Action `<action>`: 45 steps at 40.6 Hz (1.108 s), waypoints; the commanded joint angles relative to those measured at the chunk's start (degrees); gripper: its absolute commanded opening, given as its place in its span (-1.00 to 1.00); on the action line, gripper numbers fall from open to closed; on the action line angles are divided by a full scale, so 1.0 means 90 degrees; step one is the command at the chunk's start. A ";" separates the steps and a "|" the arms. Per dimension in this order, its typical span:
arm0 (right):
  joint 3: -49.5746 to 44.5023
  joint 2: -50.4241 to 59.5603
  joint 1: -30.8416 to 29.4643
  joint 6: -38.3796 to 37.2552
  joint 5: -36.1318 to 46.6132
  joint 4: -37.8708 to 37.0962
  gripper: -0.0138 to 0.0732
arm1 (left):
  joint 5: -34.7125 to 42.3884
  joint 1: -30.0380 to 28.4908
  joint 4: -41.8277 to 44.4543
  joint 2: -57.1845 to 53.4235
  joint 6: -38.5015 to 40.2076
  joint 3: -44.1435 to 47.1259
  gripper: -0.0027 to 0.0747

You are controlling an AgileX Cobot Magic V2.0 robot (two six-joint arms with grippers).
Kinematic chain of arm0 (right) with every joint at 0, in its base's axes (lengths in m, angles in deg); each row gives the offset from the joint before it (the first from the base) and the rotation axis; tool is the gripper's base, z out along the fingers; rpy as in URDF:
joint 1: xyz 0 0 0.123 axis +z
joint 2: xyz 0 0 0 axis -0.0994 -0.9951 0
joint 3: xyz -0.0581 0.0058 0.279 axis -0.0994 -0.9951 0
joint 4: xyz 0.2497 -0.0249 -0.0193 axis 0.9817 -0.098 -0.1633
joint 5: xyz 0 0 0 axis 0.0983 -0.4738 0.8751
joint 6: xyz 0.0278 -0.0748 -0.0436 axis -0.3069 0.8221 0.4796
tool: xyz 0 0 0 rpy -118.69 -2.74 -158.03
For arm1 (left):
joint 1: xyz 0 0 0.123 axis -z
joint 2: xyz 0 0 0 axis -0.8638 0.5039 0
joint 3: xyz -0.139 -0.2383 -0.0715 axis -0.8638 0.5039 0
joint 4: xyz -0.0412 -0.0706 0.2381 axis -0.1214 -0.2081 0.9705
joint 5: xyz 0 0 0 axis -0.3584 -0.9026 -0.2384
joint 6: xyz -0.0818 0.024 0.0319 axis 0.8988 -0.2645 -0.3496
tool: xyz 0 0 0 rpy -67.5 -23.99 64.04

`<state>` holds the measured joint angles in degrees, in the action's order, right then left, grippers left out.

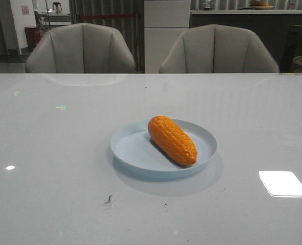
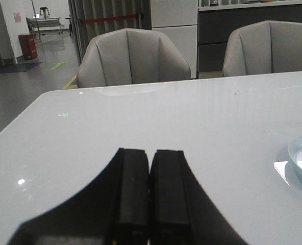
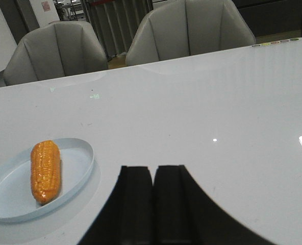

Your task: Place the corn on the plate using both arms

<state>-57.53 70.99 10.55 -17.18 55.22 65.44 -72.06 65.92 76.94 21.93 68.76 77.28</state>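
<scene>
Left end effector (image 2: 150, 199), black fingers pressed together, empty, the pale blue glossy round plate (image 1: 141, 150) off to its right. The plump orange corn cob (image 1: 172, 139) lies on it. Right end effector (image 3: 153, 201), likewise closed and empty, plate to its left. Judged complete: keep both arms clear of the surface (image 1: 49, 153).

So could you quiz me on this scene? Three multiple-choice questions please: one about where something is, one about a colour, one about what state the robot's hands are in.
1. Where is the corn?
A. On the bare table
B. On the plate
C. On a chair

2. What colour is the plate?
A. Pale blue
B. Red
C. Black

3. How are the left hand and right hand?
A. Both shut, empty
B. Both wide open
C. Each gripping the corn

Answers:
1 B: the front view shows the corn lying inside the plate's rim.
2 A: it looks pale blue in the front and right wrist views.
3 A: each wrist view shows the fingers pressed together with nothing between them.
</scene>
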 commanded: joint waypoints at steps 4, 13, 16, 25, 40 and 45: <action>0.0131 0.0155 -0.0030 0.1142 0.0538 0.0127 -0.55 | 0.0581 -0.0010 -0.0050 -0.0015 0.0015 0.0243 -0.69; 0.0131 0.0155 -0.0030 0.1689 0.0538 0.0139 -0.55 | 0.0581 -0.0010 -0.0050 -0.0015 0.0015 0.0243 -0.69; 0.0131 0.0155 -0.0036 0.1686 0.0538 0.0139 -0.55 | 0.0581 -0.0010 -0.0050 -0.0015 0.0015 0.0243 -0.69; 0.0131 0.0155 -0.0036 0.1686 0.0538 0.0139 -0.55 | 0.0581 -0.0010 -0.0050 -0.0015 0.0015 0.0243 -0.69; 0.0131 0.0155 -0.0036 0.1686 0.0538 0.0139 -0.55 | 0.0581 -0.0010 -0.0050 -0.0015 0.0015 0.0243 -0.69; 0.0131 0.0155 -0.0036 0.1686 0.0538 0.0139 -0.55 | 0.0581 -0.0010 -0.0050 -0.0015 0.0015 0.0243 -0.69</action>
<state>-57.53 70.99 10.55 -2.66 55.22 66.59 -71.88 65.92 76.94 21.93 68.76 77.28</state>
